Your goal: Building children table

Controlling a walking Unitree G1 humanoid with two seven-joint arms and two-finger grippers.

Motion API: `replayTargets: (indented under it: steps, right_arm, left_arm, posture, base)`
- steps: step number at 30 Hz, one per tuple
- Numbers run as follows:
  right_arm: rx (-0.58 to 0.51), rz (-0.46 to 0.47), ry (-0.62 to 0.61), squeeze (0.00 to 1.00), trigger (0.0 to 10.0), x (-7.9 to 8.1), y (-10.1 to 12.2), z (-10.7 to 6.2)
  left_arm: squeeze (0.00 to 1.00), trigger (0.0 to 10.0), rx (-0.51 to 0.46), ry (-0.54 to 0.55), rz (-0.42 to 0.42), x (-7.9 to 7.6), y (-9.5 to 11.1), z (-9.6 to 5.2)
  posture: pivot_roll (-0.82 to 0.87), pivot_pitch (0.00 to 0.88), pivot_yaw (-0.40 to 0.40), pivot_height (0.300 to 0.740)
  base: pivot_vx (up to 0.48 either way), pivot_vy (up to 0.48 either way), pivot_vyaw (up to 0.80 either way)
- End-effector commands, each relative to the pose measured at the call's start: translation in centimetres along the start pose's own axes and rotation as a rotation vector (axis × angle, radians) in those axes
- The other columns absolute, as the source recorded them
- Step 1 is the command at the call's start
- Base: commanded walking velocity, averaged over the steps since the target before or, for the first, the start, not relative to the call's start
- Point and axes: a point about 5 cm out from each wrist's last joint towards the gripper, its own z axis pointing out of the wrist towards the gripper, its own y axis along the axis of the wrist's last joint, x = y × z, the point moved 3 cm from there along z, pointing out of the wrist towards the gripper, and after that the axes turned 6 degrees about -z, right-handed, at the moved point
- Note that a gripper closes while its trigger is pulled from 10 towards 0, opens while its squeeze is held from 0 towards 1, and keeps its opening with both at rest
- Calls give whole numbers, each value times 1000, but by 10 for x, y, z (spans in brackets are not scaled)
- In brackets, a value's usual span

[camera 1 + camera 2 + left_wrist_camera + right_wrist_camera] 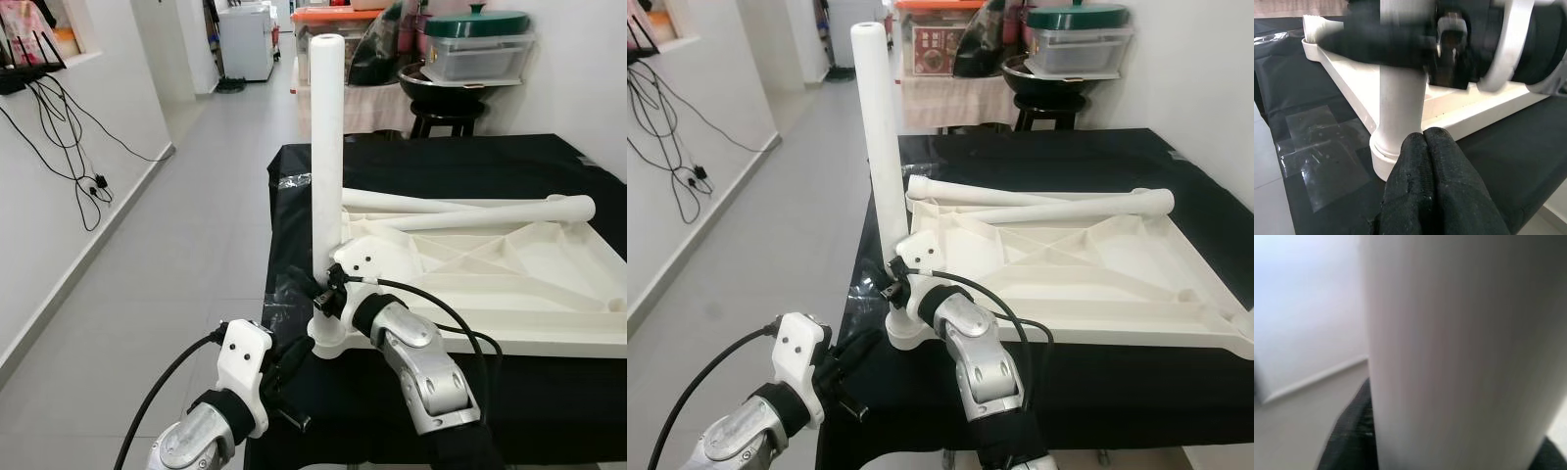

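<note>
The right tool (328, 292) is clamped around the lower part of the upright leg (326, 147), centre-left of the frame. The leg's long axis runs vertically; its base sits in the corner socket (331, 338) of the inverted tabletop (509, 279), which lies on the black counter (441, 157) at right. The left tool (1432, 161), fingers pressed together and empty, sits at lower left, just beside the socket. Two loose legs (470, 211) lie across the tabletop's far edge. The right arm holds the leg; further seating would likely require rotation about this vertical axis.
</note>
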Motion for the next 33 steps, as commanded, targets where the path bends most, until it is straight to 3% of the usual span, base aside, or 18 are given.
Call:
replayTargets:
  steps: [1, 3, 5, 6, 7, 8, 9, 12, 16, 20, 21, 22, 23, 33]
  right_arm:
    - [30, 66, 74, 1000, 10000, 6, -10, 0]
    - [-58, 56, 199, 1000, 10000, 8, 8, 2]
    - [-89, 43, 233, 1000, 10000, 8, 16, 2]
    - [-116, 0, 292, 1000, 10000, 8, 24, 1]
    - [-119, -36, 363, 212, 10000, 9, 28, 0]
    - [-119, -36, 363, 212, 10000, 9, 28, 0]
    - [-105, -77, 446, 0, 10000, 9, 27, -1]
    - [-81, -134, 618, 0, 10000, 10, 23, -6]
    - [-67, -144, 639, 0, 10000, 6, 23, 0]
    - [-77, -94, 714, 0, 10000, 4, 28, 5]
    - [-73, -77, 729, 0, 1529, 3, 28, 6]
    - [-73, -77, 729, 0, 1529, 3, 28, 6]
    - [-67, -68, 736, 0, 0, 2, 27, 7]
    - [-61, -74, 710, 0, 0, -12, 20, 6]
  left_arm:
    - [0, 10000, 7, 5, 7, 1, -2, 1]
    - [0, 10000, 6, 6, 7, 1, -2, 2]
    - [0, 10000, 6, 5, 7, 1, -2, 2]
    - [0, 10000, 6, 5, 7, 1, -2, 2]
    - [0, 10000, 5, 5, 8, 1, -2, 2]
    - [0, 10000, 5, 5, 8, 1, -2, 2]
    - [0, 10000, 4, 7, 8, 1, -2, 2]
    - [0, 10000, 1, 11, 10, 1, -2, 2]
    - [0, 10000, 1, 12, 11, 0, -2, 2]
    - [0, 10000, 1, 15, 12, 0, -2, 1]
    - [0, 10000, 1, 15, 13, 0, -2, 1]
    - [0, 10000, 1, 15, 13, 0, -2, 1]
    - [0, 10000, 2, 15, 13, 0, -2, 0]
    - [0, 10000, 3, 18, 11, -1, -2, 1]
  posture:
    - [-8, 15, -2, 740]
    - [-9, 17, 1, 740]
    - [-9, 17, 1, 740]
    - [-2, 16, -2, 740]
    - [0, 16, -3, 740]
    - [0, 16, -3, 740]
    - [3, 16, -4, 740]
    - [9, 16, -6, 740]
    - [17, 18, -9, 740]
    - [26, 22, -6, 740]
    - [28, 23, -6, 740]
    - [28, 23, -6, 740]
    - [28, 23, -6, 740]
    - [22, 26, -6, 740]
  base:
    - [0, 0, 0]
    - [0, 0, 0]
    - [0, 0, 0]
    - [0, 0, 0]
    - [0, 0, 0]
    - [0, 0, 0]
    - [0, 0, 0]
    - [0, 0, 0]
    - [0, 0, 0]
    - [0, 0, 0]
    - [0, 0, 0]
    - [0, 0, 0]
    - [0, 0, 0]
    - [0, 0, 0]
